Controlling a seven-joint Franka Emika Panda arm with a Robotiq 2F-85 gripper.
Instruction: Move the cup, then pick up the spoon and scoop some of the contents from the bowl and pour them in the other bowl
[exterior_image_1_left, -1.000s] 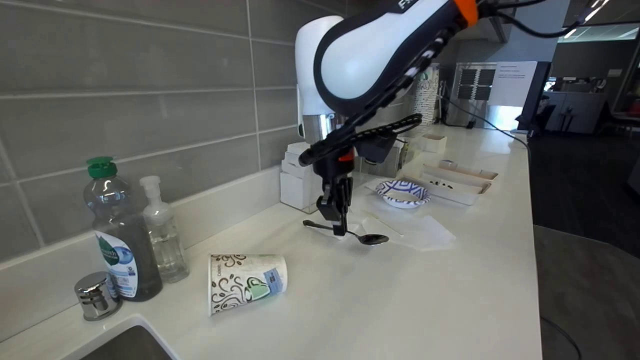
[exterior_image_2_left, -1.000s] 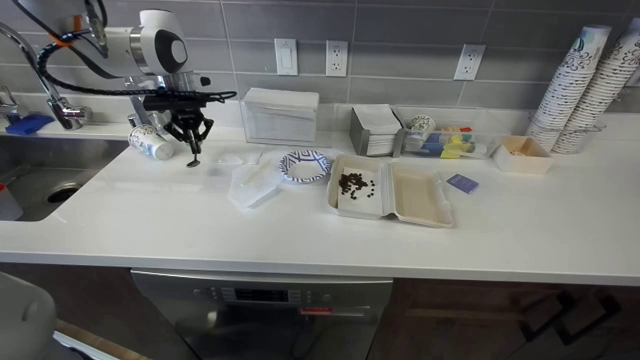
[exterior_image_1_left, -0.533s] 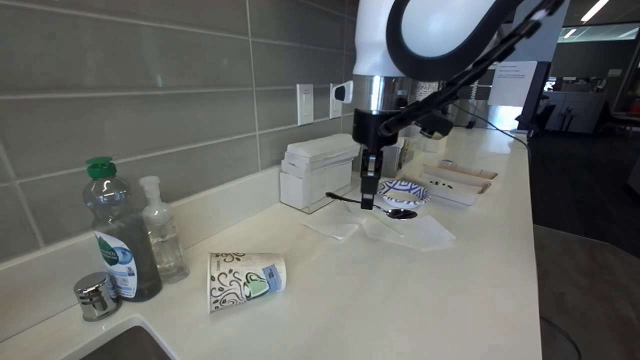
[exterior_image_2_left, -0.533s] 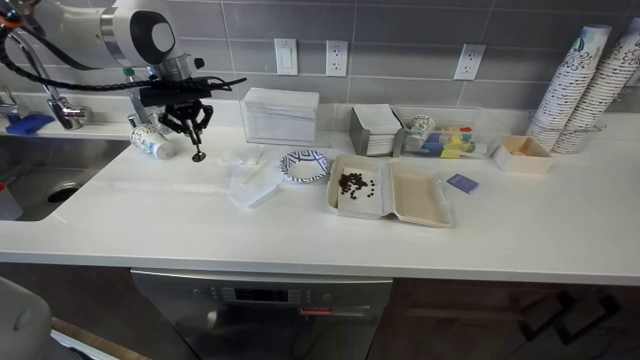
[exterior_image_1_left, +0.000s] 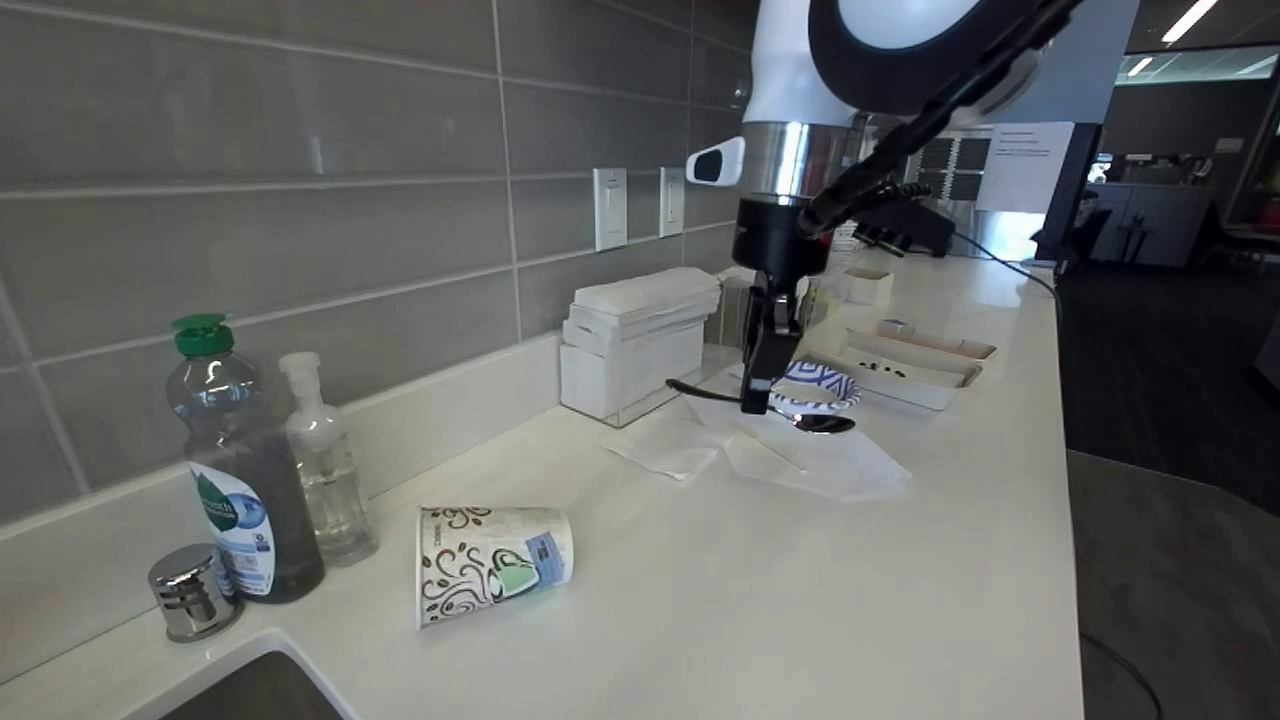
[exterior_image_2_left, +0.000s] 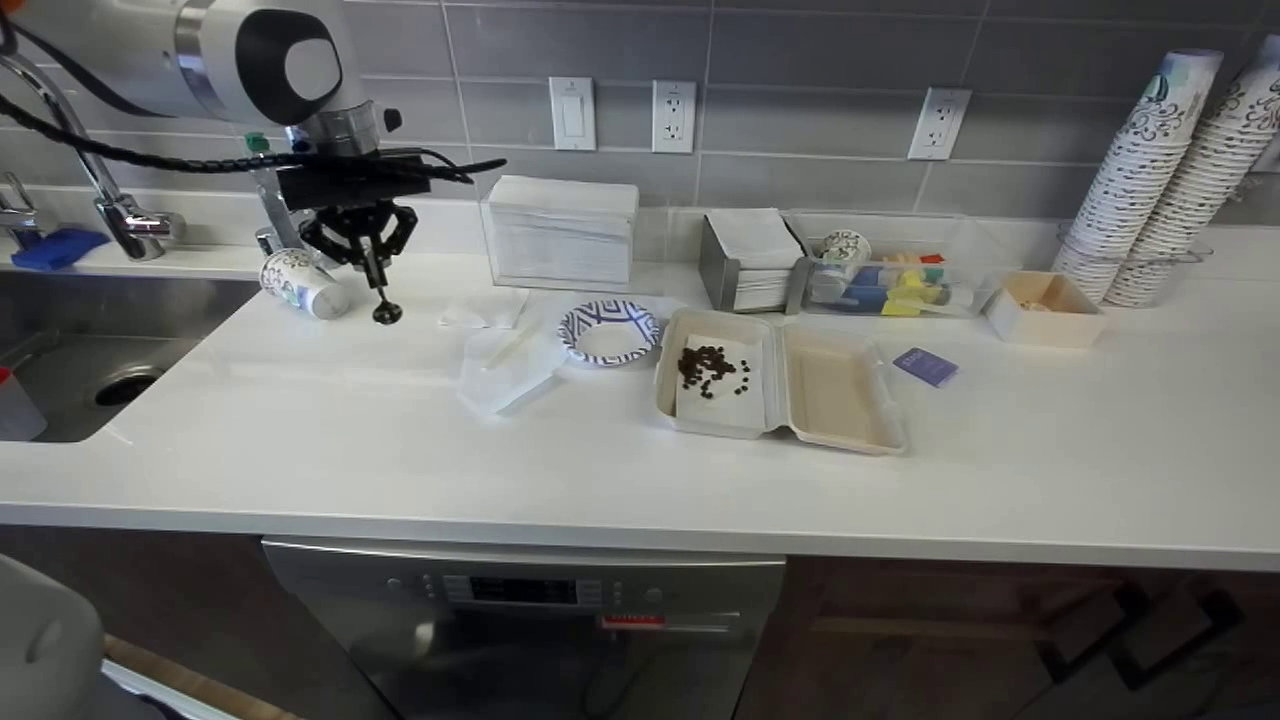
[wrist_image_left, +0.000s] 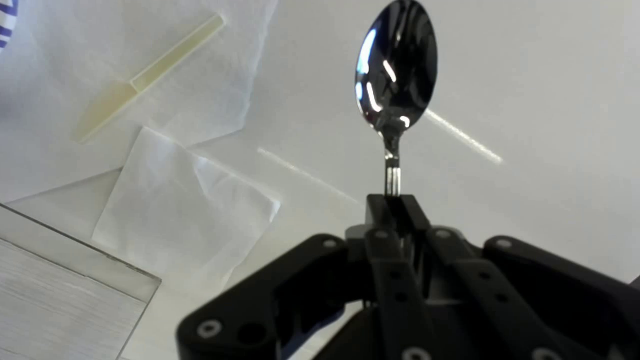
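My gripper (exterior_image_1_left: 757, 400) is shut on the handle of the dark metal spoon (exterior_image_1_left: 825, 424), which is held above the counter. In the wrist view the spoon's bowl (wrist_image_left: 396, 65) points forward, away from the fingertips (wrist_image_left: 392, 202). The patterned paper cup (exterior_image_1_left: 495, 565) lies on its side near the sink; it also shows in an exterior view (exterior_image_2_left: 300, 284). A blue and white patterned bowl (exterior_image_2_left: 609, 341) stands right of the gripper (exterior_image_2_left: 378, 285) in that view. Beside it is an open takeout box (exterior_image_2_left: 665, 400) with dark beans (exterior_image_2_left: 706, 370) on white paper.
Napkins (wrist_image_left: 185, 215) and a pale plastic knife (wrist_image_left: 150, 77) lie left of the spoon in the wrist view. A napkin holder (exterior_image_1_left: 640, 345) stands by the wall. Bottles (exterior_image_1_left: 240, 480) and the sink (exterior_image_2_left: 130, 350) are near the cup. Stacked cups (exterior_image_2_left: 1140, 170) stand far off.
My gripper has lifted the spoon higher above the counter, moving it up and right in an exterior view. The spoon stays in its grip. The cup, bowl and box stay in place.
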